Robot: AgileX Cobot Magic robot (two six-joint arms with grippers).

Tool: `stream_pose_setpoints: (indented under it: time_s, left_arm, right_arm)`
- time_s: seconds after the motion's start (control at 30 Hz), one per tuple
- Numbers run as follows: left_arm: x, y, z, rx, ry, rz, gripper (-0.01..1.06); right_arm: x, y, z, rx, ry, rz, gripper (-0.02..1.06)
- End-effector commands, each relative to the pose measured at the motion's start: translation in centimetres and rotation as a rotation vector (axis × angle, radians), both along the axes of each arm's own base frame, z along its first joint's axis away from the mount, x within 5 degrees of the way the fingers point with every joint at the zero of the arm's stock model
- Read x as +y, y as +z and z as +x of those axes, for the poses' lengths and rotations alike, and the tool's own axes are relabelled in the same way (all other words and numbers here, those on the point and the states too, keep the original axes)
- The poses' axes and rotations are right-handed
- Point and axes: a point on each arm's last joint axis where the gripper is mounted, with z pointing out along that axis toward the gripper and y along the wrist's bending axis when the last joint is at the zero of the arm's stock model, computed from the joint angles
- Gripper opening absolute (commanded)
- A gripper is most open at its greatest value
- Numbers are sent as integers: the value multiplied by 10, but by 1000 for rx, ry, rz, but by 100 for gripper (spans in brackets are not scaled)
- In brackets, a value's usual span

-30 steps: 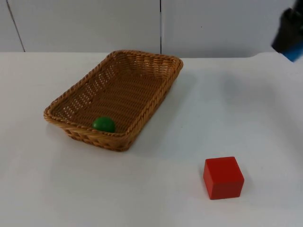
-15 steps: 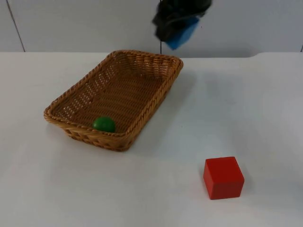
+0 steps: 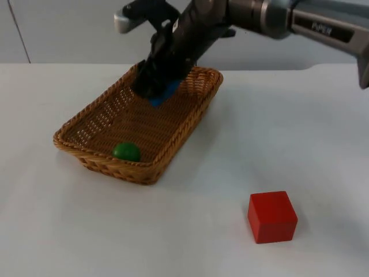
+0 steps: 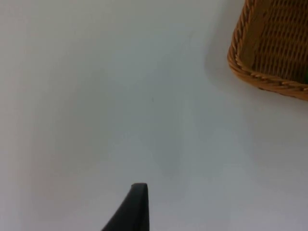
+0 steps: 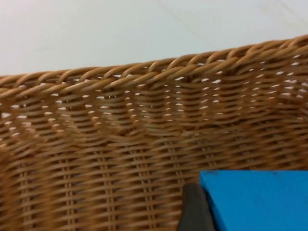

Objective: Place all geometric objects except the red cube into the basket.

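The basket sits on the surface in the left-centre of the top view, one corner towards the upper middle of the frame. Inside it, the ball lies against the wall nearest the lower edge. The cube stands on the surface at the lower right, well apart from the basket. The right end effector reaches in from the upper right and is over the basket's upper end, with the block between its fingers, inside the rim. The left end effector is over bare surface, near a basket corner.
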Motion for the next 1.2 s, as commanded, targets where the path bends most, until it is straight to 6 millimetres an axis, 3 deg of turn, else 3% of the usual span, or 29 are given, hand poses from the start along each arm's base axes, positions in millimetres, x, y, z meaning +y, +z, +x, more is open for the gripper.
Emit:
stream_pose_setpoints:
  time_s: [0.0, 0.07, 0.17, 0.2, 0.37, 0.5, 0.6, 0.77, 0.8, 0.93, 1.0, 1.03, 1.07, 1.17]
  left_arm:
    - [2, 0, 0, -10, 7, 7, 105]
    - [2, 0, 0, -10, 7, 7, 105]
    - [2, 0, 0, -10, 7, 8, 105]
    - [2, 0, 0, -10, 7, 8, 105]
    - [2, 0, 0, -11, 6, 10, 105]
    - [2, 0, 0, -11, 6, 10, 105]
    - [2, 0, 0, -10, 8, 7, 105]
    - [1, 0, -1, -10, 12, -6, 105]
    - [1, 0, -1, -10, 12, -6, 105]
    - [-1, 0, -1, -3, 18, -41, 105]
    - [-2, 0, -1, 3, 20, -55, 105]
    - [-2, 0, -1, 3, 20, -55, 105]
    - [-3, 0, -2, 7, 23, -76, 105]
    - [-4, 0, -2, 8, 25, -88, 105]
  right_arm:
    - [5, 0, 2, -21, -12, 51, 2]
    - [5, -5, 2, -16, -13, 50, 5]
    - [7, -13, 1, 21, -19, 77, 29]
    - [7, -13, 1, 21, -19, 77, 29]
    - [7, -13, 1, 27, -18, 77, 78]
    - [6, -9, -2, 49, -10, 63, 89]
    - [4, 6, -5, 52, -1, 55, 90]
    - [-7, 82, -19, 14, 28, 42, 90]
    - [-7, 82, -19, 14, 28, 42, 90]
    - [-25, 154, -43, 29, -5, 64, 90]
    - [-34, 177, -52, 36, -33, 60, 90]
    - [-34, 177, -52, 36, -33, 60, 90]
    - [-42, 192, -60, 49, -47, 42, 90]
    - [-52, 213, -70, 41, -65, 27, 90]
